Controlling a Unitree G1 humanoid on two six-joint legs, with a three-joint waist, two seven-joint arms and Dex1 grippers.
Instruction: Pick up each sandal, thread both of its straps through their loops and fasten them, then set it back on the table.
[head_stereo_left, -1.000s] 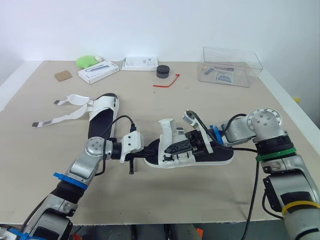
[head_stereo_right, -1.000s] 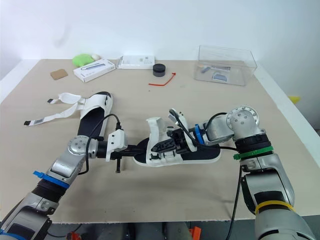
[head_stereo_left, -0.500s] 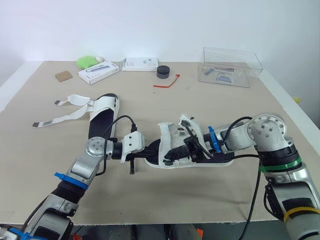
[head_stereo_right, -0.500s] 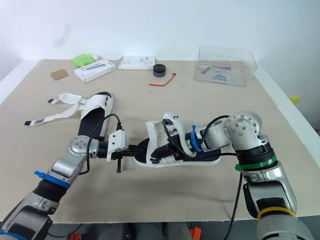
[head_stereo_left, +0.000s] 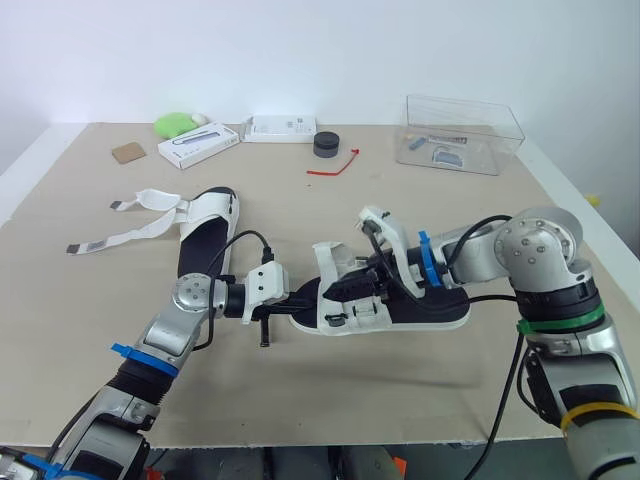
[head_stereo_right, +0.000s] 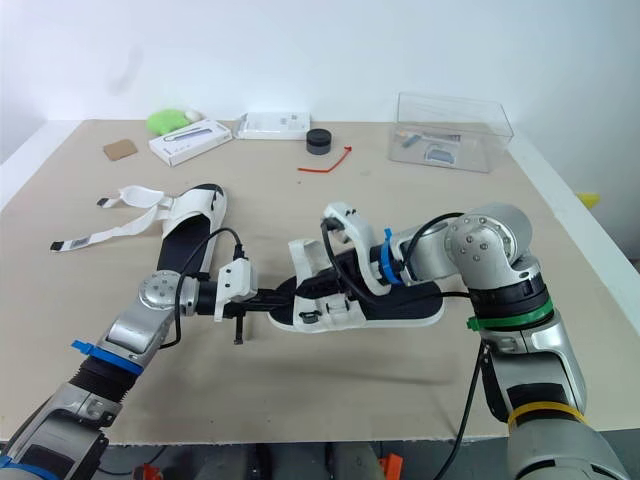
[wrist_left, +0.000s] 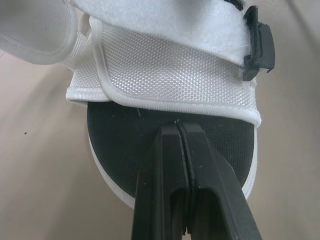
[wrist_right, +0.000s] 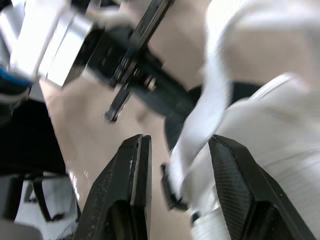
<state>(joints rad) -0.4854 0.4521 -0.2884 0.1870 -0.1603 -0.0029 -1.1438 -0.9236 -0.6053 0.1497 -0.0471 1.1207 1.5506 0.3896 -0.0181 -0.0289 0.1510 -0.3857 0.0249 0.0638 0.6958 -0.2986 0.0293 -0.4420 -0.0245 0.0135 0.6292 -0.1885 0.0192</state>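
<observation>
At the near middle of the beige table (head_stereo_left: 300, 400) lies a white sandal with a black footbed (head_stereo_left: 440, 312), its long axis running left to right and its strapped end to the left. The left gripper (wrist_left: 178, 127) rests on the footbed's left end, fingers closed. The right gripper (wrist_right: 177, 142) reaches in from the right, fingers partly open around a raised white strap (head_stereo_left: 385, 225). Farther left, a second matching sandal (head_stereo_left: 205, 230) lies near to far, its loose straps (head_stereo_left: 120, 235) trailing leftward.
</observation>
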